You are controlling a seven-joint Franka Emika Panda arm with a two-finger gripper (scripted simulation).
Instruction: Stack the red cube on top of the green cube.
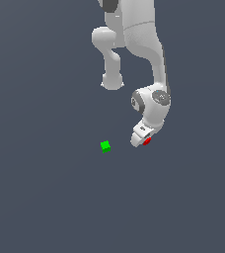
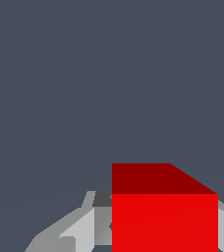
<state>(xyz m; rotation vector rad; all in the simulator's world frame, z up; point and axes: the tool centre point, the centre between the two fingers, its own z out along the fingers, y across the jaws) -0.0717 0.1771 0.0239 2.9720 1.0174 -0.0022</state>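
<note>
I am starting from the exterior view's left, where the green cube is sitting alone on the dark grey desk, roughly in the middle of it and far from every edge and corner that I can see. Nothing is touching it and nothing is standing near it.

Going toward the exterior view's right, I am finding the gripper at the end of the white arm, bent low over the desk. The red cube is showing just at its tip. In the wrist view the red cube is filling the space between the grey fingers, which are pressing against its sides, so I am judging that the hand is clamped on it. From these pictures I cannot tell whether the cube is lifted off the desk or only resting on it.

The step in hand, as I am reading it, is carrying the red cube to the green one. To do it well I am planning to raise it clearly higher than the green cube first, then travel sideways, so the cube is not knocking the target away. I am wanting to line up the faces squarely, come down slowly, and release only when the cubes are touching.
</note>
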